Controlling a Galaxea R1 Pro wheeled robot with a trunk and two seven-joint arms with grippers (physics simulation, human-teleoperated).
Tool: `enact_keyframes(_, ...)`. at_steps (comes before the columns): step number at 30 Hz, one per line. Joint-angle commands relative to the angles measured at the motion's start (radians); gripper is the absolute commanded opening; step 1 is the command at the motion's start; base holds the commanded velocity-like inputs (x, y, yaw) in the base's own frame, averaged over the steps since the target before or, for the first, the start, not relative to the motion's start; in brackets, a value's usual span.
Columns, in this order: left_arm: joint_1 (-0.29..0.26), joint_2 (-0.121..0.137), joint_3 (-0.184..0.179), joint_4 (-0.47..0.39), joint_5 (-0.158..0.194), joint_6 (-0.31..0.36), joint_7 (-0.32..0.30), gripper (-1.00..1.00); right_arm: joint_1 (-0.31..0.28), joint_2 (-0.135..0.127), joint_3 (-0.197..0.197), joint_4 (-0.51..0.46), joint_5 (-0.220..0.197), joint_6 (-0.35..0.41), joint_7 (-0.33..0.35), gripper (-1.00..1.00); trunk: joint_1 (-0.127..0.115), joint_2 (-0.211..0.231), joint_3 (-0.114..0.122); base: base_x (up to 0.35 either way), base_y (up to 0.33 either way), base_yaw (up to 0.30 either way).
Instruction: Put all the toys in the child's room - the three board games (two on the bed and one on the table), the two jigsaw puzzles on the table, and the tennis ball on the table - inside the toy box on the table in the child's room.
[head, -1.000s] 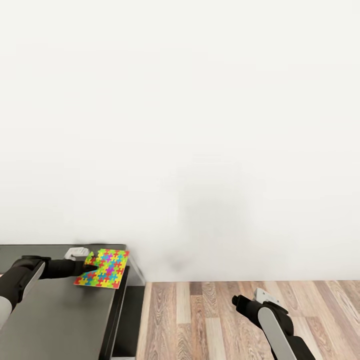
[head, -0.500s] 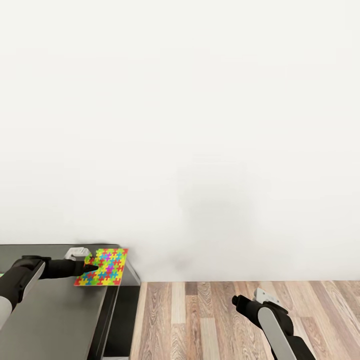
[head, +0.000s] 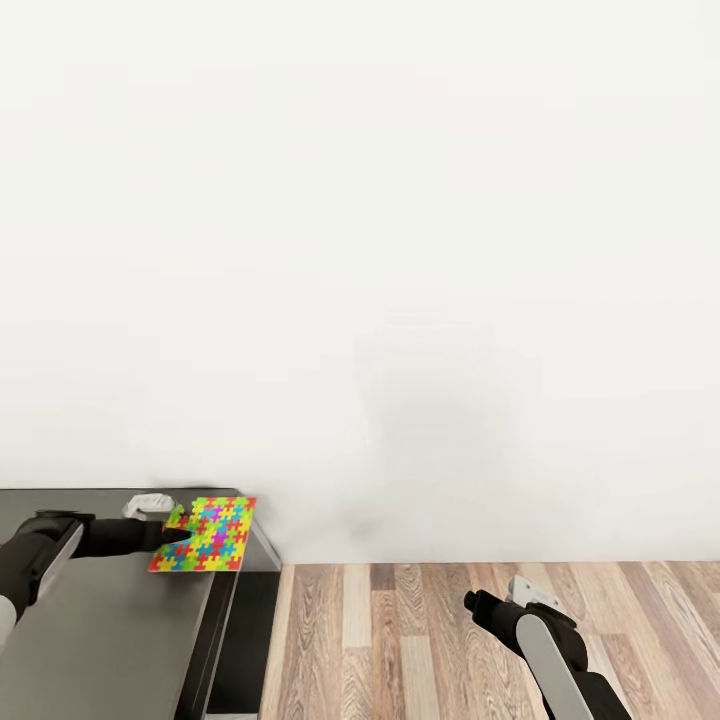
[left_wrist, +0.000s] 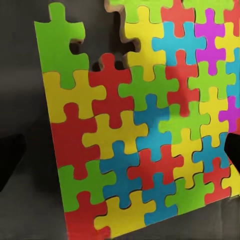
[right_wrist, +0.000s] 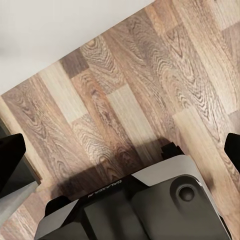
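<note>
Dark-grey and matte, the lower wing of the desk (head: 100, 620) fills the left of the head view, and the left arm reaches across it to a thin flat jigsaw puzzle square (head: 205, 534) in yellow, red, blue, green and magenta. The puzzle is near the wing's far right corner, close to the white wall (head: 400, 250); whether it lies flat on the top or is lifted just off it I cannot tell. The left gripper (head: 178, 533) meets its near-left edge, and the black fingertips (head: 183, 536) stand wide apart, not closed on that edge. In the left wrist view the puzzle (left_wrist: 145, 125) shows interlocking pieces with brown card edges; one corner piece is missing, so dark desk shows through the notch.

My judgement: the step in hand is gripping this puzzle to carry it to the toy box. A thin card sheet offers little to pinch, so the next move calls for a firm hold on the rim and a level lift, lest it flex or slip.

To the right, over wood-plank floor (head: 450, 620) with strong grain, the right gripper (head: 478, 604) hangs idle; its dark fingers at the edges of the right wrist view stand wide apart, holding nothing, above the robot's own grey base (right_wrist: 140, 205).
</note>
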Motion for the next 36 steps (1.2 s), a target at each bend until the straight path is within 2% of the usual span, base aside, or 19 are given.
enact_keyframes(1, -0.001, 0.007, -0.004, -0.002, 0.008, 0.007, -0.006, 1.00, -0.001, -0.001, 0.002, -0.001, -0.009, 0.001, -0.010, 1.00, 0.001, -0.002, -0.002, 0.000, 0.000, 0.000)
enact_keyframes(2, -0.001, 0.019, -0.004, -0.005, 0.009, 0.007, -0.025, 1.00, -0.001, -0.001, 0.002, -0.001, -0.009, 0.001, -0.010, 1.00, 0.001, -0.002, -0.002, 0.000, 0.000, 0.000)
enact_keyframes(3, -0.001, 0.034, -0.004, -0.011, 0.010, 0.007, -0.073, 1.00, -0.001, -0.001, 0.002, -0.001, -0.009, 0.001, -0.010, 1.00, 0.001, -0.002, -0.002, 0.000, 0.000, 0.000)
enact_keyframes(6, -0.001, 0.054, -0.004, -0.019, 0.008, 0.007, -0.157, 1.00, -0.001, -0.001, 0.002, -0.001, -0.009, 0.001, -0.010, 1.00, 0.001, -0.002, -0.002, 0.000, 0.000, 0.000)
enact_keyframes(8, -0.001, 0.078, -0.004, -0.024, 0.009, 0.008, -0.233, 1.00, -0.001, -0.001, 0.002, -0.001, -0.009, 0.001, -0.010, 1.00, 0.001, -0.002, -0.002, 0.000, 0.000, 0.000)
enact_keyframes(14, -0.001, 0.137, -0.003, -0.029, 0.011, 0.007, -0.402, 1.00, -0.001, 0.000, 0.002, -0.001, -0.009, 0.000, -0.010, 1.00, 0.001, -0.002, -0.002, 0.000, 0.000, 0.000)
enact_keyframes(15, -0.001, 0.156, -0.003, -0.030, 0.011, 0.007, -0.478, 1.00, -0.001, 0.000, 0.003, 0.000, -0.009, 0.000, -0.010, 1.00, 0.001, -0.002, -0.002, 0.000, 0.000, 0.000)
enact_keyframes(16, -0.001, 0.161, -0.003, -0.030, 0.011, 0.007, -0.504, 1.00, -0.001, 0.000, 0.004, 0.000, -0.009, 0.000, -0.010, 1.00, 0.001, -0.002, -0.002, 0.000, 0.000, 0.000)
enact_keyframes(18, -0.001, 0.184, -0.003, -0.031, 0.011, 0.005, -0.610, 1.00, -0.001, 0.000, 0.005, 0.000, -0.009, 0.001, -0.010, 1.00, 0.001, -0.002, -0.002, 0.000, 0.000, 0.000)
enact_keyframes(20, -0.001, 0.194, -0.003, -0.031, 0.011, 0.004, -0.659, 1.00, -0.001, 0.000, 0.006, 0.000, -0.009, 0.001, -0.010, 1.00, 0.001, -0.002, -0.002, 0.000, 0.000, 0.000)
enact_keyframes(23, -0.001, 0.218, -0.003, -0.031, 0.012, 0.003, -0.770, 1.00, -0.001, -0.001, 0.005, -0.001, -0.009, 0.001, -0.009, 1.00, 0.001, -0.002, -0.002, 0.000, 0.000, 0.000)
enact_keyframes(28, -0.001, 0.234, -0.002, -0.033, 0.037, 0.015, -0.789, 1.00, -0.001, 0.000, 0.007, -0.005, -0.008, 0.000, -0.004, 1.00, 0.001, -0.002, -0.002, 0.000, 0.000, 0.000)
enact_keyframes(29, -0.001, 0.236, 0.000, -0.034, 0.057, 0.022, -0.789, 1.00, -0.001, 0.000, 0.007, -0.007, -0.008, 0.000, 0.002, 1.00, 0.001, -0.002, -0.002, 0.000, 0.000, 0.000)
enact_keyframes(30, -0.001, 0.250, 0.004, -0.034, 0.121, 0.036, -0.789, 1.00, -0.001, 0.000, 0.008, -0.011, -0.008, 0.001, 0.030, 1.00, 0.001, -0.002, -0.002, 0.000, 0.000, 0.000)
enact_keyframes(31, -0.001, 0.258, 0.004, -0.034, 0.138, 0.038, -0.789, 1.00, -0.001, 0.000, 0.007, -0.011, -0.007, 0.001, 0.042, 1.00, 0.001, -0.002, -0.002, 0.000, 0.000, 0.000)
enact_keyframes(36, -0.001, 0.274, 0.004, -0.034, 0.167, 0.044, -0.789, 1.00, 0.000, -0.001, 0.004, -0.012, -0.007, 0.001, 0.089, 1.00, 0.001, -0.002, -0.002, 0.000, 0.000, 0.000)
